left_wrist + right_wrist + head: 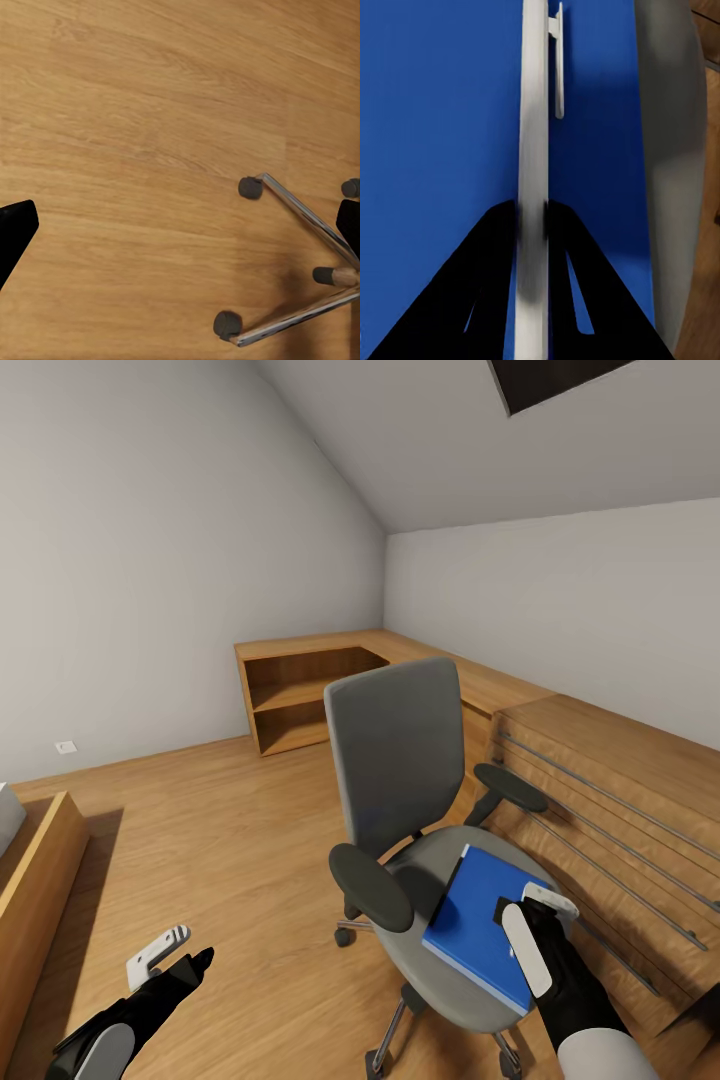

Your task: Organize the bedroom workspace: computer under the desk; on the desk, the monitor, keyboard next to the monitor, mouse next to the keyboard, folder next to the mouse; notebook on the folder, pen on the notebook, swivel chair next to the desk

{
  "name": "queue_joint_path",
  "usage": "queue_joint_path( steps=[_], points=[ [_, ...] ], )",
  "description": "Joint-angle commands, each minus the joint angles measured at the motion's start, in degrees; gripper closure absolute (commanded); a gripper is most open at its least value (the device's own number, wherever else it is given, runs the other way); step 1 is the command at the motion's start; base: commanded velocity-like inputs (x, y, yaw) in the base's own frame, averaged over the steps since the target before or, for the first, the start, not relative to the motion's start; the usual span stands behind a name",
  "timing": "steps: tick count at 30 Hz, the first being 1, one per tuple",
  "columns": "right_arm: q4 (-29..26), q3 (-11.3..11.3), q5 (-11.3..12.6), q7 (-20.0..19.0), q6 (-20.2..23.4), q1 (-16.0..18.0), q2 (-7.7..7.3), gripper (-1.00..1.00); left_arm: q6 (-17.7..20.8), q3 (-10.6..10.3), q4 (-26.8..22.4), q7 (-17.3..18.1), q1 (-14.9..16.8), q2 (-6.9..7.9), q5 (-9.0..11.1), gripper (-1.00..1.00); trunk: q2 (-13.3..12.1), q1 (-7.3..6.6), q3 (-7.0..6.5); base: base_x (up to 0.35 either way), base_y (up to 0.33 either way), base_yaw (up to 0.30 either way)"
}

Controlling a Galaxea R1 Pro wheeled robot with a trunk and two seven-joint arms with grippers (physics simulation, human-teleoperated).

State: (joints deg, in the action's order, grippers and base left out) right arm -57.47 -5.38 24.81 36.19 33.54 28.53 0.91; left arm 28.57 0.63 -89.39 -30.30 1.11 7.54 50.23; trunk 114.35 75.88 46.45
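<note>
Chair (410,790) stands on wood floor (230,840), low wood dresser (620,800) just beside its right. Flat glossy blue folder (478,922) lies on grey seat, long axis diagonal. Right gripper (532,217) pinches thin white pen (534,112) over folder, pen along fingers. Left gripper (180,960) open w/ nothing, over floor nr chrome base (300,217).

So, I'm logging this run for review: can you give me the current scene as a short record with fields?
setting: room with wood floor and low wooden shelving along the walls
swivel chair: upright on the floor, beside a wooden dresser
folder: blue, lying on the chair seat
pen: white, held over the folder
right gripper: shut on the pen, above the folder
left gripper: open, empty, over bare floor near the chair's base
</note>
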Motion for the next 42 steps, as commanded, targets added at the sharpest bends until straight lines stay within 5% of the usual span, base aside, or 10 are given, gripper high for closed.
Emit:
queue_joint_path(
  steps=[1, 9, 23, 42],
  points=[
    [-0.09, -0.08, 0.59, 0.29, 0.03, 0.03, 0.02, 1.0, 0.12, 0.0, -0.09, -0.46, 0.03, 0.02, 0.57, -1.0, 0.03, -0.01, 0.06, 0.0, 0.0, 0.0],
    [-0.09, -0.07, 0.59, 0.29, 0.03, 0.03, 0.04, 1.0, 0.09, -0.01, -0.09, -0.39, 0.03, 0.02, 0.57, -1.0, 0.03, -0.01, 0.06, 0.0, 0.0, 0.0],
    [-2.29, -0.14, 0.59, 0.3, 1.21, 0.03, 0.02, 1.0, 0.08, 0.01, -0.05, -0.37, 0.03, 0.1, 0.44, -1.0, -5.59, -3.08, -2.46, 0.0, 0.0, 0.0],
    [-14.48, -0.17, 0.59, 0.41, 4.25, -2.41, 0.33, 1.0, 0.17, -0.01, 0.51, -0.37, 0.03, 0.18, 0.48, -1.0, -13.21, -7.25, -5.87, -0.126, 0.0, 0.0]
  ],
)
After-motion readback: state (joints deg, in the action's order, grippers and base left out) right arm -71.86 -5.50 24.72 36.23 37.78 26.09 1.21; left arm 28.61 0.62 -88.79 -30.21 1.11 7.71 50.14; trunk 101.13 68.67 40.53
